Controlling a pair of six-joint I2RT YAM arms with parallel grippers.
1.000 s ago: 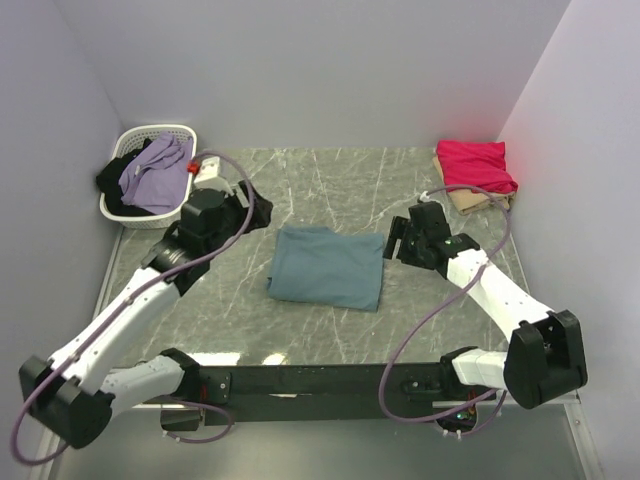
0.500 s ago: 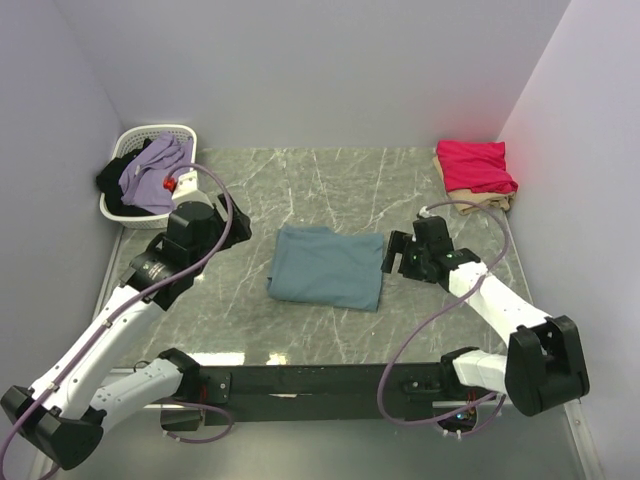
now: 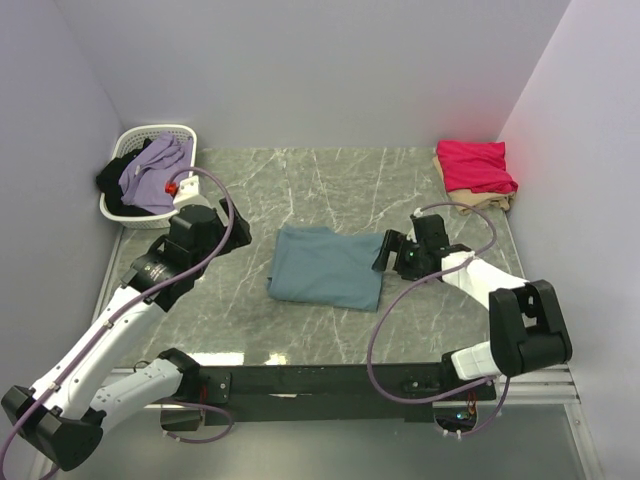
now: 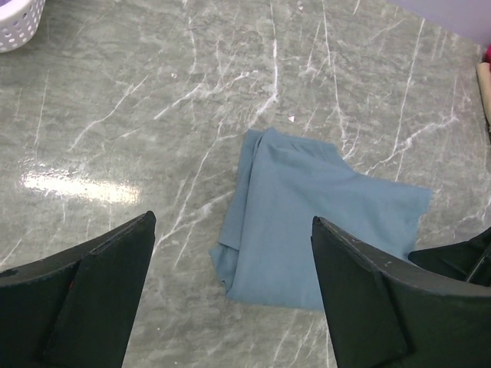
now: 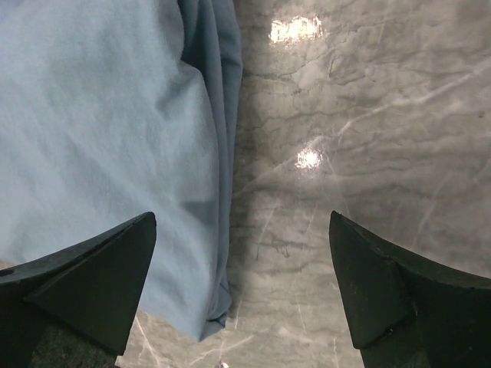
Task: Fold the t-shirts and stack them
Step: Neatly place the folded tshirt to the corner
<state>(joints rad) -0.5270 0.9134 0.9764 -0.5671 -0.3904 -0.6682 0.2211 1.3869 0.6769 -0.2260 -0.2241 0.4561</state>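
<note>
The right gripper [image 5: 239, 230], jaws spreading wide and empty, is closing in on the 3 o'clock edge of the folded teal-blue t-shirt [image 3: 328, 265] (lying mid-table), while the left gripper [image 4: 232, 222], also wide and empty, is backing off toward 9 o'clock. Folding is looking finished, with stacking onto the crimson-pink t-shirt [image 3: 475, 165] at 1 o'clock likely coming.

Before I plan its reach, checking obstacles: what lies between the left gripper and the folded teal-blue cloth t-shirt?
Only bare grey marbled tabletop, shown in the top external view.
</note>
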